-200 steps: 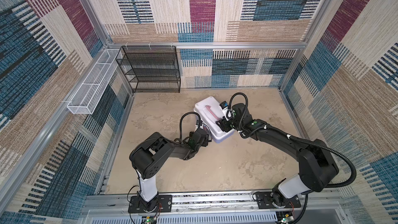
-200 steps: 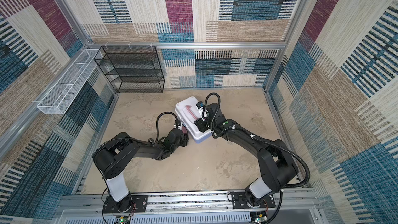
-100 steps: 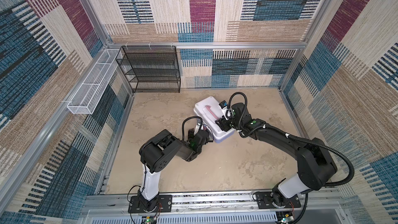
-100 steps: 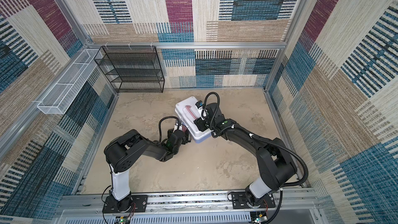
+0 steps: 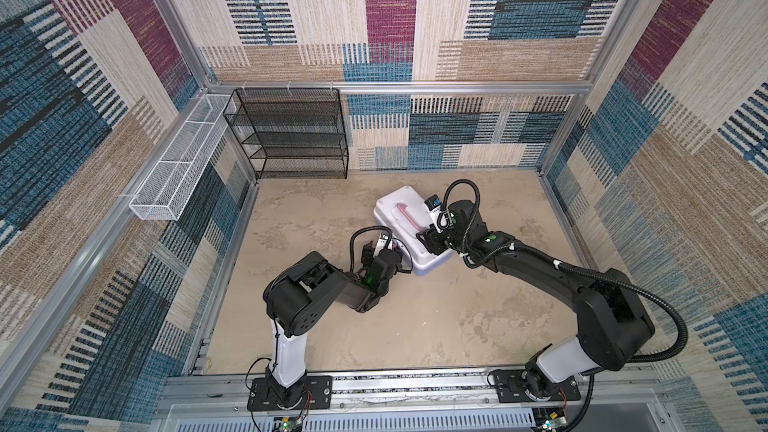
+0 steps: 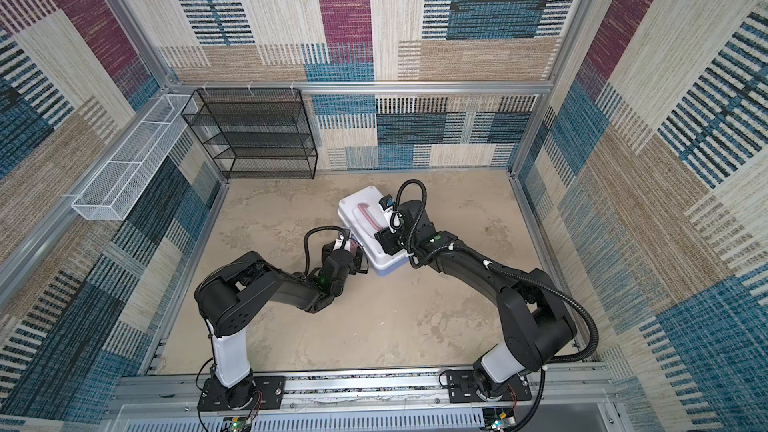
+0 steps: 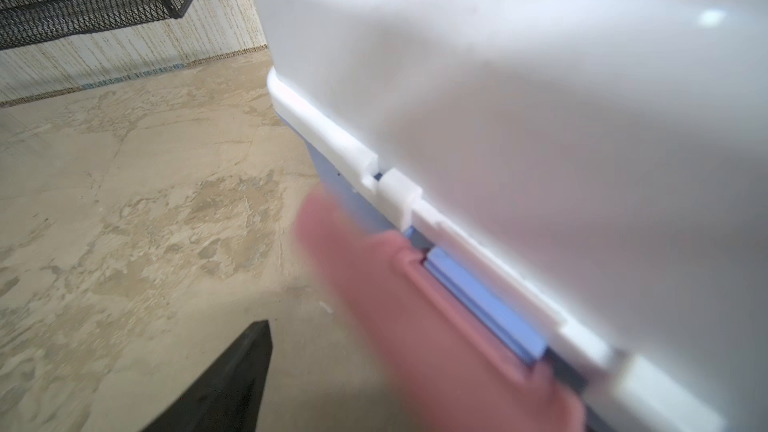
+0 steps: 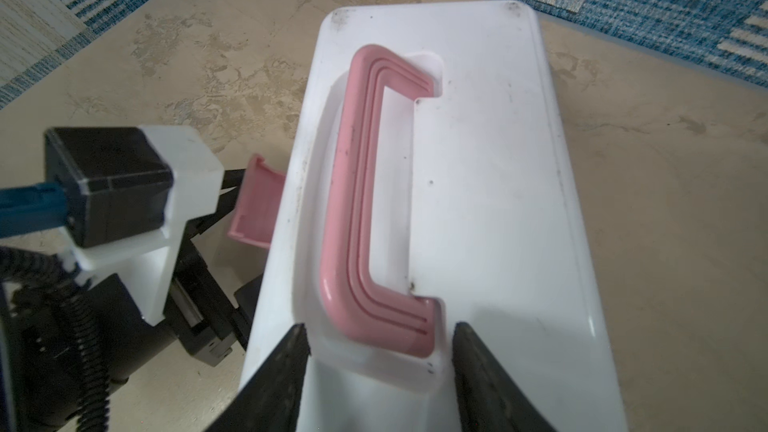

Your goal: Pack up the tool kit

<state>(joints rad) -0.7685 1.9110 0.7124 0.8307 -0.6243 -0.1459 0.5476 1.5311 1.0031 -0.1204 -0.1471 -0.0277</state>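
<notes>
The tool kit (image 5: 405, 218) lies on the floor with its white lid down over the light blue base (image 7: 486, 305). Its pink handle (image 8: 353, 201) lies flat in the lid's recess. The pink latch (image 8: 253, 201) sticks out from the kit's side. My left gripper (image 5: 396, 248) is open at that latch. In the left wrist view one black finger (image 7: 232, 384) stands apart from the blurred latch (image 7: 415, 309). My right gripper (image 8: 380, 338) is open on top of the lid, a finger on each side of the handle's near end.
A black wire-mesh rack (image 5: 291, 135) stands against the back wall at the left. A white wire-mesh basket (image 5: 178, 164) hangs on the left wall rail. Patterned walls close in three sides, and a metal rail (image 5: 415, 384) runs along the front.
The left arm's elbow has swung right and folded tighter, while its gripper stays by the latch, a little nearer the kit. The right arm and the kit have not moved.
</notes>
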